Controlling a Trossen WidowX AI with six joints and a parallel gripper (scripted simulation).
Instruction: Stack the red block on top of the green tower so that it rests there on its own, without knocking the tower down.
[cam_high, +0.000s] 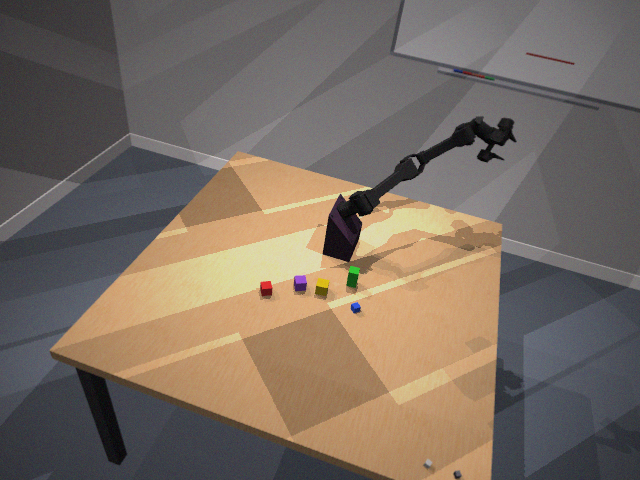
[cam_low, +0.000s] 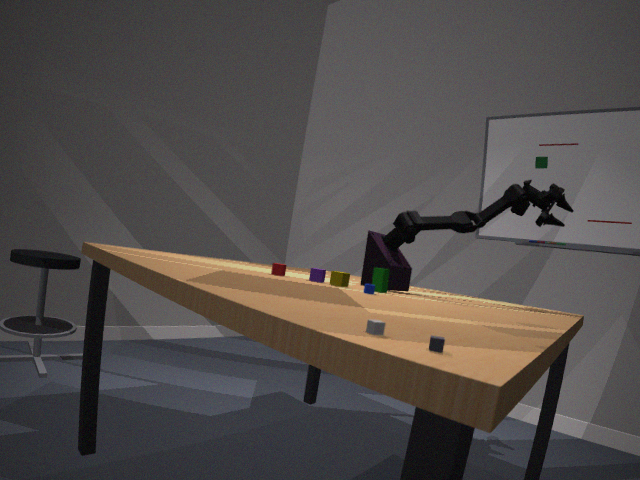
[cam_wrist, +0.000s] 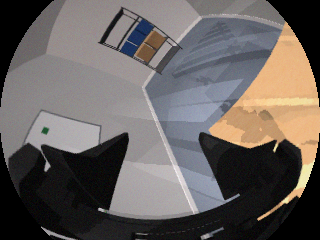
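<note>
Spanning grey flooring, wooden table lies to one side of the empty, spread gripper.

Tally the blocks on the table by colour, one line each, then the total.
Red block: 1
Purple block: 1
Yellow block: 1
Green tower: 1
Blue block: 1
Light grey block: 1
Dark grey block: 1
Total: 7

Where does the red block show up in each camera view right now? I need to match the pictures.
Top: red block at the left end of the row of blocks, centre of the table.
Exterior: red block again leftmost in the row, far side of the table.
Wrist: not in it.
Shared landmark: green tower by the arm's purple base.
</note>
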